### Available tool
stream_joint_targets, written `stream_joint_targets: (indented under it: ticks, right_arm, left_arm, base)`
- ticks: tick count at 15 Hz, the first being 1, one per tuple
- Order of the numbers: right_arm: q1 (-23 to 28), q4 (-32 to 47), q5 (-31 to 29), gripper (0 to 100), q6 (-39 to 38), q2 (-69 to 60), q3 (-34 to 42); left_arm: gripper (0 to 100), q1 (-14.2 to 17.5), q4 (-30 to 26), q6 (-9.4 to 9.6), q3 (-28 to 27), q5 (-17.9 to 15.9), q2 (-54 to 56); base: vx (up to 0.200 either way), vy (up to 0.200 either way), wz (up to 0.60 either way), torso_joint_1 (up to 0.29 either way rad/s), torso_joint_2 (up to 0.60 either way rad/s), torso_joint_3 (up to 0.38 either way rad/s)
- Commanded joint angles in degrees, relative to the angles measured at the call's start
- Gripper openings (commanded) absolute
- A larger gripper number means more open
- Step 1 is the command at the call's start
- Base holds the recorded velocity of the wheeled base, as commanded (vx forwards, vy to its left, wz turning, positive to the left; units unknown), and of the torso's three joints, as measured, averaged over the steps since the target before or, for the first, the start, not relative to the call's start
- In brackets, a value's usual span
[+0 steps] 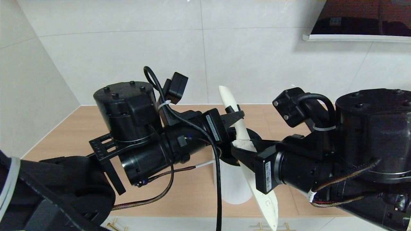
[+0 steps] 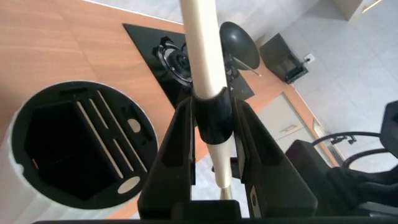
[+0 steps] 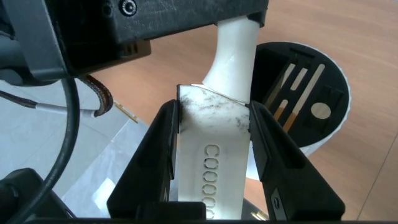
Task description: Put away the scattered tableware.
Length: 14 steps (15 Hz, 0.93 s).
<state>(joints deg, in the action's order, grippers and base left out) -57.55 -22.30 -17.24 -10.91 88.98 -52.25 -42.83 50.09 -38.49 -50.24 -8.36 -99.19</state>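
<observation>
A cream knife (image 1: 228, 96) is held upright in the air between both grippers. My left gripper (image 1: 236, 117) is shut on its round handle (image 2: 202, 50), as the left wrist view (image 2: 211, 115) confirms. My right gripper (image 1: 245, 146) is opening around the flat blade (image 3: 214, 155), its jaws letting go of both edges (image 3: 214, 118). Directly below stands a white cylindrical utensil holder (image 1: 232, 189) with a black divided insert. Nothing stands inside it.
The holder stands on a wooden counter (image 1: 80, 128) against a tiled wall. A black hob (image 2: 168, 56) with a dark round utensil (image 2: 239, 43) lies farther along the counter. A range hood (image 1: 362, 19) hangs at upper right. Gold drawer handles (image 1: 115, 226) show below the counter edge.
</observation>
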Motion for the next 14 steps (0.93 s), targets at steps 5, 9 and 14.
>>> stream_joint_targets:
  ticks: [5, 9, 14]
  right_arm:
    - [0.1, -0.2, 0.2, 100, -0.4, -2.1, 0.1]
    - [3.0, 0.2, 0.6, 100, 0.0, -10.5, 0.4]
    - [15.9, 0.5, 4.3, 100, 0.2, -13.6, -1.2]
  left_arm:
    - [0, -0.7, 0.0, -0.01, -0.1, 0.3, 2.6]
    - [0, -0.3, -5.7, 2.01, -2.8, 2.4, 9.5]
    - [0, -0.4, -19.1, 11.68, -14.0, 17.3, 10.2]
  base:
    - [0.0, 0.0, 0.0, 0.0, 0.0, 0.0]
    - [0.0, 0.0, 0.0, 0.0, 0.0, 0.0]
    - [0.0, 0.0, 0.0, 0.0, 0.0, 0.0]
